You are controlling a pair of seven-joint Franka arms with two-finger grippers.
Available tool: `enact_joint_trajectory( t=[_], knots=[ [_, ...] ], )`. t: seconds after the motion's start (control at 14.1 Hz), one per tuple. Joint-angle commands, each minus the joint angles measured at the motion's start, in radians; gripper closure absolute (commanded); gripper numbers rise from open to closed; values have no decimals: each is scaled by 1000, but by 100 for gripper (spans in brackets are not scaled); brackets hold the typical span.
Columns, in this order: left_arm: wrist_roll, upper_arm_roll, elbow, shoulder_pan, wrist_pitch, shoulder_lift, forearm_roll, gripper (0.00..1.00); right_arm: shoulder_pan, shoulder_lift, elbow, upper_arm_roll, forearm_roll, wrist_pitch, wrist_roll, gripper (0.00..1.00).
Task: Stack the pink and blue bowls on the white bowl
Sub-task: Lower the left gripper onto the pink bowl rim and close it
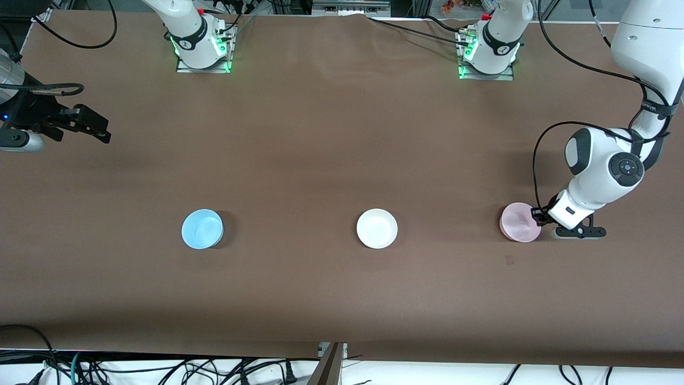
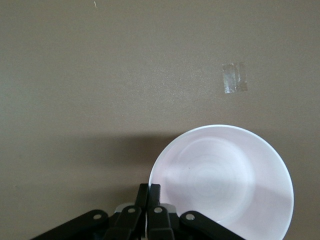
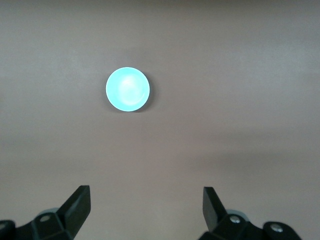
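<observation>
The left arm bends low over its end of the table, its left gripper (image 1: 536,216) clamped together on the rim of the pink bowl (image 1: 518,221), fingers (image 2: 148,196) pinching the edge. The right arm waits high over its own end of the brown table (image 1: 331,133), the right gripper (image 3: 146,205) spread wide and holding nothing. The white bowl (image 1: 377,228) sits mid-table, the blue bowl (image 1: 202,229) toward the right arm's end, all three in a row, well apart and empty. A strip of clear tape (image 2: 235,78) lies near the pink bowl.
</observation>
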Motion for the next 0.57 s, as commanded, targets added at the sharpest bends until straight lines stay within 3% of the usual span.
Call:
enact_joint_trajectory(
  t=[0.0, 0.5],
  knots=[
    [-19, 0, -10, 2, 9, -11, 28, 100, -6, 9, 21, 5, 10, -5, 1, 1],
    [-23, -2, 8, -4, 9, -12, 25, 100, -8, 15, 22, 5, 9, -2, -4, 1]
  ],
)
